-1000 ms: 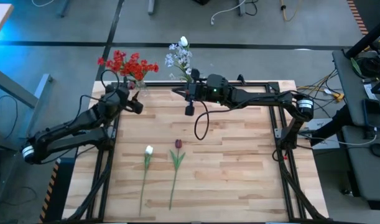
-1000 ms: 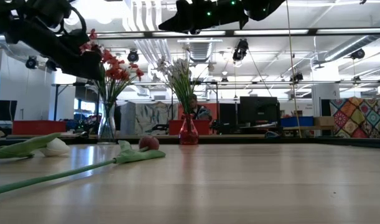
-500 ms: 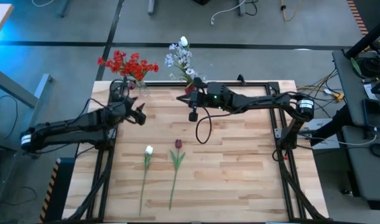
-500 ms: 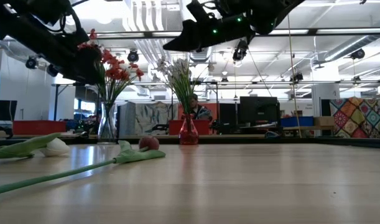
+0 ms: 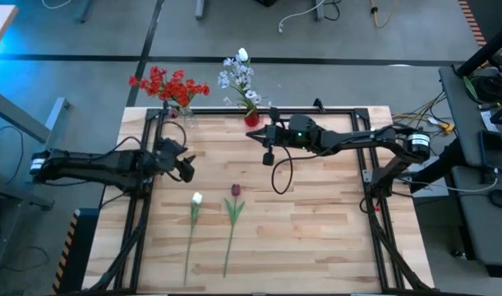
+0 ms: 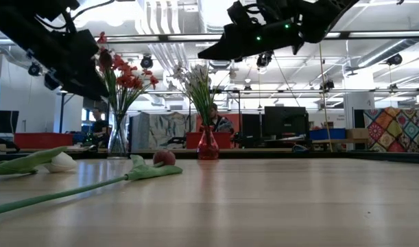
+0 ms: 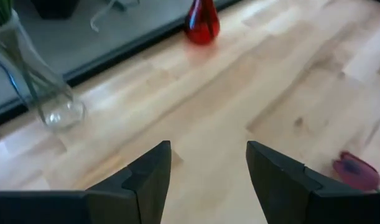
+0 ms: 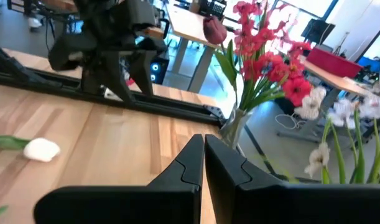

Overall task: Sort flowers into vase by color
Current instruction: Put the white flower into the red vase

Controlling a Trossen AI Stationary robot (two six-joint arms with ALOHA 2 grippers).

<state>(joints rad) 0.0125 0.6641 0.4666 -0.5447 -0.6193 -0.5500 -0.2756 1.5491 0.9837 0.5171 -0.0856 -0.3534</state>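
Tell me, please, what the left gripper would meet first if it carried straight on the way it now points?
Probably bare table. The open left gripper tilts down at wood between the clear vase and the red vase; depth is uncertain.

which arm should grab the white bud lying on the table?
Left, probably. The left gripper is open and hangs just behind the white bud; the right gripper is shut and farther off, near the red vase.
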